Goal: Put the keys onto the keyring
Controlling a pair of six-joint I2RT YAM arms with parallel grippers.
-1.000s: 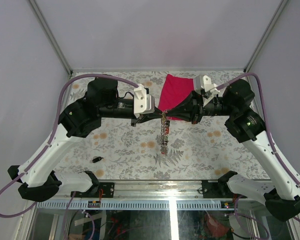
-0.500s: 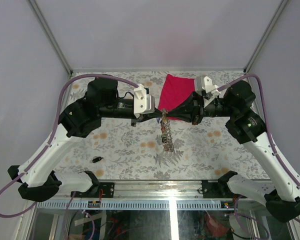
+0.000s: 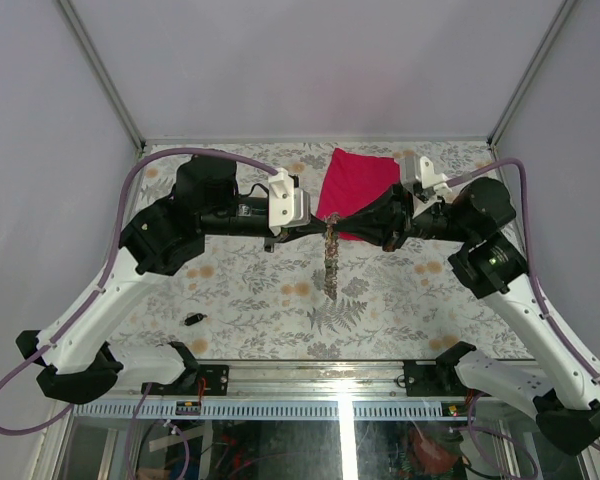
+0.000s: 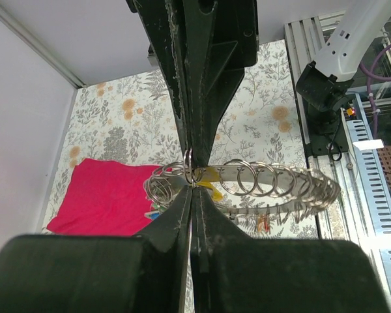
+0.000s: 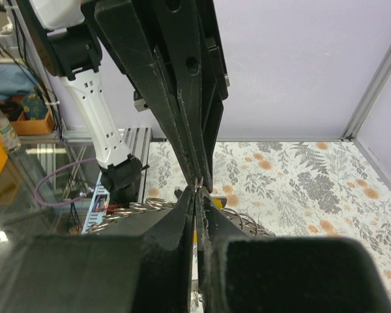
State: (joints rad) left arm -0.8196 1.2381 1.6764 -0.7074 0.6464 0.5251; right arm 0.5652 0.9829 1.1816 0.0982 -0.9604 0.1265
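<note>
Both grippers meet tip to tip above the middle of the table. My left gripper (image 3: pixel 318 230) (image 4: pixel 192 188) is shut on a small wire ring at the top of the keyring (image 3: pixel 331 262) (image 4: pixel 267 210). The right gripper (image 3: pixel 344 224) (image 5: pixel 197 189) is shut on that same spot from the other side. The keyring is a grey band strung with several small rings and hangs down from the tips. Keys hang from it: a yellow head (image 4: pixel 210 176), a blue-green one (image 4: pixel 155 211), a red-orange one (image 4: pixel 262 223). A black key (image 3: pixel 192 319) lies on the table at the near left.
A red folded cloth (image 3: pixel 357 183) (image 4: pixel 107 195) lies at the back of the flowered table (image 3: pixel 250 290), behind the grippers. Grey walls close the left, right and back sides. The arm bases and a metal rail (image 3: pixel 310 375) run along the near edge.
My left gripper has closed fully on the small ring. The right arm's elbow has shifted slightly right, and the hanging keyring has swung a little.
</note>
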